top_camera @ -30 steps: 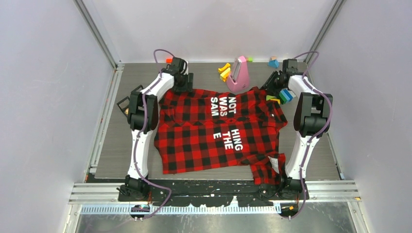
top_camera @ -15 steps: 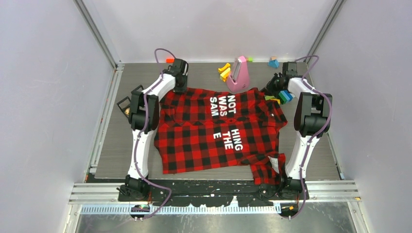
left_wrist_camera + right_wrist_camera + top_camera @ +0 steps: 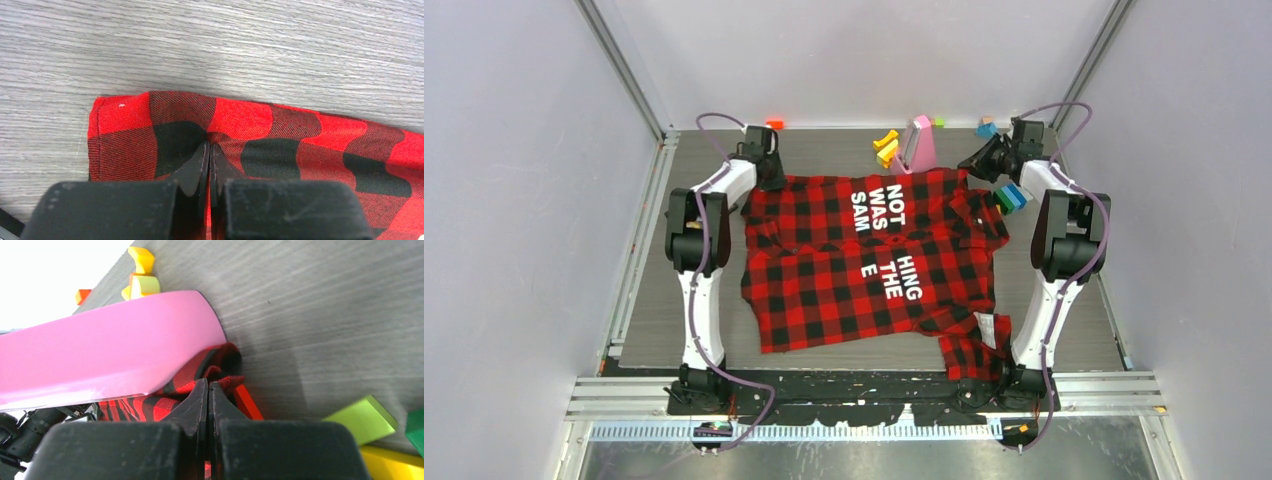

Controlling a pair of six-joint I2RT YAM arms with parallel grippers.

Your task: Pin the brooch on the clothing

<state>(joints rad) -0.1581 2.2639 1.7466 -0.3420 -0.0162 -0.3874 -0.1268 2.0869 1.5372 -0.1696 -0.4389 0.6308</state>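
The red-and-black checked flannel shirt (image 3: 864,270) is being dragged toward the far edge of the grey table (image 3: 652,300), up against the pink plastic stand (image 3: 917,146). 2 far corners are being pinched tight by the left gripper (image 3: 209,150) and the right gripper (image 3: 208,387). Pinning is not yet being attempted.

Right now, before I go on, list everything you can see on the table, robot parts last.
shirt: one, red-and-black check with white lettering, spread across the table middle
pink object: one, pink, at the shirt's far edge
yellow blocks: small cluster, yellow, left of the pink object
orange block: one, orange, far edge
blue block: one, blue, far right
stacked blocks: cluster, green and blue, beside right arm
brooch: none visible
left gripper: black, shut on shirt's far-left corner
right gripper: black, shut on shirt's far-right edge
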